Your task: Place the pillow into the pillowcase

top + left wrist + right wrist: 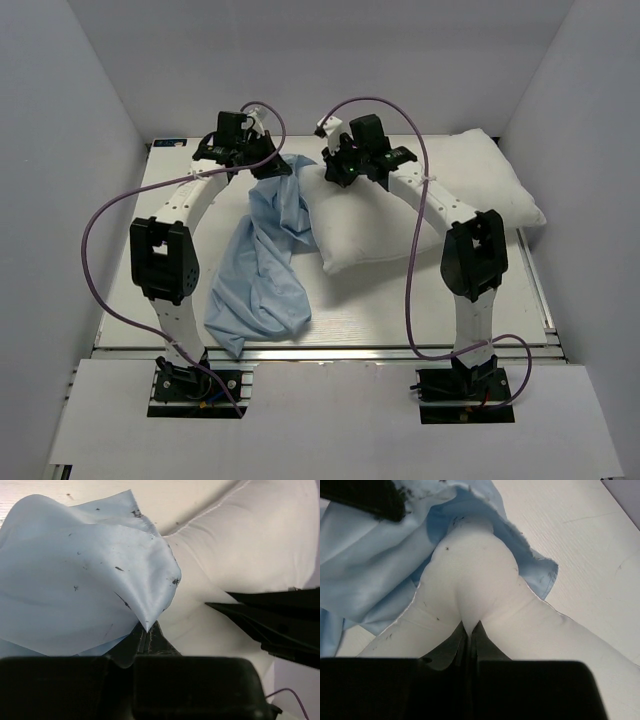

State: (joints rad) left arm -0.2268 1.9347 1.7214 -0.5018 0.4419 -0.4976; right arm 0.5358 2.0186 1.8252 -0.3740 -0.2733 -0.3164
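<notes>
White table (360,300), white walls. Pillow (480,175) lies far right, its left corner poking under the edge of the pillowcase (262,270), which lies crumpled to its left. Right gripper (470,627) is pinched on the pillow corner, left gripper (148,632) on the pillowcase edge.

You've got the pillow (430,200) on the table (400,320), ctr to far right. The pillowcase (262,270) lies left of it, running from near left to the pillow's left corner, w/ its far end bunched against that corner. The left gripper (148,637) is at that cloth end, the right gripper (470,632) on the pillow corner just beside.
</notes>
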